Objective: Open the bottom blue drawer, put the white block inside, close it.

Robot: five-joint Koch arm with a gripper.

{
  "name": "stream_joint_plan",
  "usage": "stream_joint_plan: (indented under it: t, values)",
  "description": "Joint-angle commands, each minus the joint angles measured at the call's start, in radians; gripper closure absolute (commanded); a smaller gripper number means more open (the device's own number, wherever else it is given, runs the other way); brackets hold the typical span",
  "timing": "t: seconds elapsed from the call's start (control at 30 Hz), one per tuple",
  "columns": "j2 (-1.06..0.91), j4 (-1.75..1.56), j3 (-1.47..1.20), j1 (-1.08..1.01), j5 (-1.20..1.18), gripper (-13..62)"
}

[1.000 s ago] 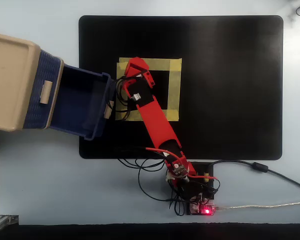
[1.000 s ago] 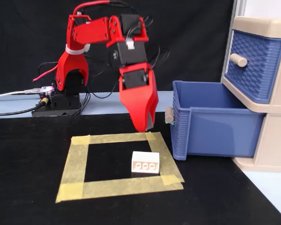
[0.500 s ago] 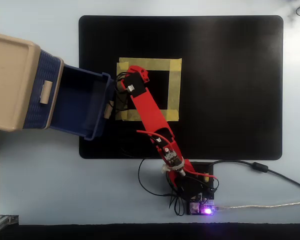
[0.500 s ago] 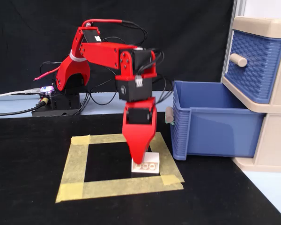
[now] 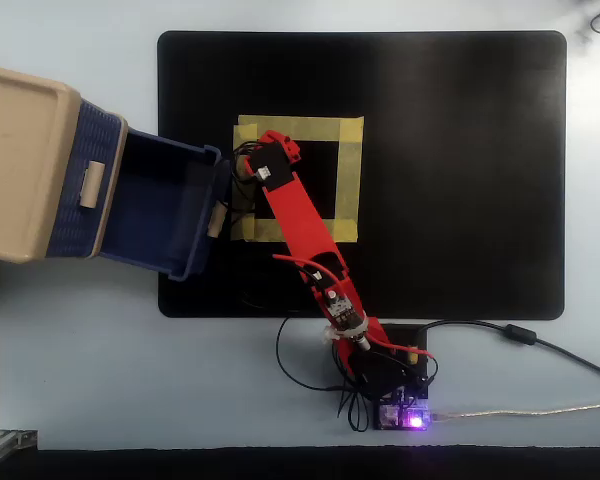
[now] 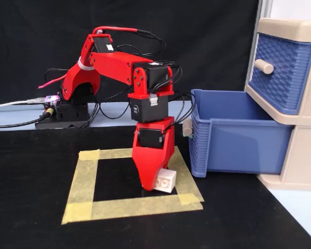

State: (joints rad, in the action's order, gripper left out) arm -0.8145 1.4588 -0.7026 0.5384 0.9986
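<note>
The bottom blue drawer [image 6: 238,148] is pulled far out of the beige cabinet [image 6: 300,155], and what shows of its tray looks empty in the overhead view [image 5: 165,205]. The white block [image 6: 167,181] lies on the right side of a yellow tape square [image 6: 129,206], close to the drawer's front. My red gripper [image 6: 154,185] points straight down at the block, with its near jaw covering the block's left part. The far jaw is hidden. In the overhead view the arm hides the block and the fingertips.
The upper blue drawer [image 6: 280,72] is shut. A black mat [image 5: 460,150] covers the table's middle. The arm's base [image 5: 390,380] and its cables sit at the mat's near edge in the overhead view. The open drawer's front stands right beside the gripper.
</note>
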Motion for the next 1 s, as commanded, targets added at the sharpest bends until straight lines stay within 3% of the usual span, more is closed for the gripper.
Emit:
stream_joint_plan:
  t: [0.0,0.17,0.33,0.53,0.83,0.97]
  values:
    - [-0.044,-0.117,0.015,0.012,0.051,57.5]
    - [-0.15,-0.115,0.017,-0.011,0.049,57.5]
    - [-0.425,-0.064,0.018,-0.069,0.123,57.5]
    - [-0.646,-0.046,0.031,-0.051,0.678,57.5]
    - [-0.561,-0.04,0.032,0.385,1.583,57.1]
    - [-0.543,-0.035,0.026,0.442,1.721,57.0]
